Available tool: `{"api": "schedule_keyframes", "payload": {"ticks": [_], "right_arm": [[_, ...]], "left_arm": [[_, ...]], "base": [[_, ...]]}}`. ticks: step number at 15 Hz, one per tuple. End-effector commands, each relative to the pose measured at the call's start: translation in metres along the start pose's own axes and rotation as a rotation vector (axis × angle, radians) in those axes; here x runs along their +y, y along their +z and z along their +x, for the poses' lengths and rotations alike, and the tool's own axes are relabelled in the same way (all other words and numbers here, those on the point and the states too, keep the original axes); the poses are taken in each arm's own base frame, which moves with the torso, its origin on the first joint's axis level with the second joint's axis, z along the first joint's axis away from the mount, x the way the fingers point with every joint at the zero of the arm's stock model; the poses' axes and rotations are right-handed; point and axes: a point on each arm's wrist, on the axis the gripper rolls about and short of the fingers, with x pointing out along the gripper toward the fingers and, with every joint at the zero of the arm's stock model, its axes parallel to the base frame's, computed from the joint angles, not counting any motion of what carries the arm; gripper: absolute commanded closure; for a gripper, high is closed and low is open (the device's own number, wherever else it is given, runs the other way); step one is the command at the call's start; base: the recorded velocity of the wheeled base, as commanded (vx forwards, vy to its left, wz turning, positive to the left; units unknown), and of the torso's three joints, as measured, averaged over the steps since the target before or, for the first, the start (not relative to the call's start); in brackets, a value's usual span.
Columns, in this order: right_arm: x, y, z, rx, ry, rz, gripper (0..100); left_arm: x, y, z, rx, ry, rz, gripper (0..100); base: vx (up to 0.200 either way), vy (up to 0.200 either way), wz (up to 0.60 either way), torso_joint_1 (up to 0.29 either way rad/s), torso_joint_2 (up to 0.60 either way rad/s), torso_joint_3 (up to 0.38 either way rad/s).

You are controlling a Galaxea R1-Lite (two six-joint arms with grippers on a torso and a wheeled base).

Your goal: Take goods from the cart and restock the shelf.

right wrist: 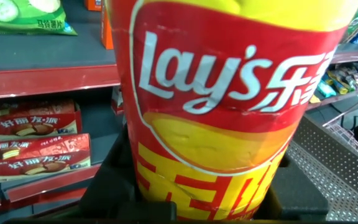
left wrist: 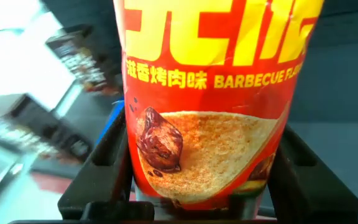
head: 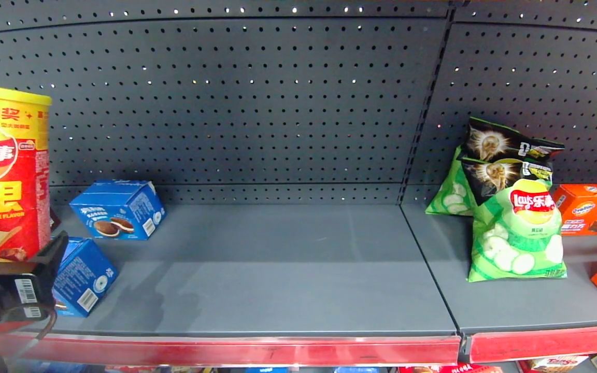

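Note:
A tall red and yellow chips canister [head: 3, 171] is held upright in front of the far left of the grey shelf [head: 278, 269]. My left gripper [head: 18, 282] is shut on its lower part. In the left wrist view the canister [left wrist: 210, 112] sits between the black fingers [left wrist: 104, 165]. A second, matching chips canister [right wrist: 229, 106] is held in my right gripper [right wrist: 207, 199], its fingers [right wrist: 114, 180] closed around its middle, below the level of the red shelf edge [right wrist: 48, 81].
Two blue cookie boxes [head: 119, 210] [head: 83, 277] lie at the shelf's left. Green chip bags [head: 516, 233] and orange boxes [head: 594, 207] stand on the right section. Red boxes [right wrist: 36, 152] fill a lower shelf. A wire cart [right wrist: 344, 168] is beside my right gripper.

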Motion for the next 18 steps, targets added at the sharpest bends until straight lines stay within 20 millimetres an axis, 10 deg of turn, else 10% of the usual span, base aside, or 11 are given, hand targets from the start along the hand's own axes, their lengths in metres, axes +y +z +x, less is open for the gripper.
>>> {"api": "schedule_keyframes", "payload": {"ticks": [1,9,18], "right_arm": [[0.001,-0.001,0.0,0.002,0.003,0.002,100],[0.009,-0.007,0.007,0.011,0.148,0.044,100],[0.003,-0.003,0.005,0.01,-0.027,0.079,100]], "left_arm": [[0.0,0.005,0.001,0.0,0.044,-0.014,100],[0.022,0.004,0.0,0.029,0.363,-0.059,100],[-0.019,-0.012,-0.03,0.012,-0.003,0.188,100]], "base": [[0.0,0.0,0.0,0.0,0.0,0.0],[0.0,0.0,0.0,0.0,0.0,0.0],[0.0,0.0,0.0,0.0,0.0,0.0]]}}
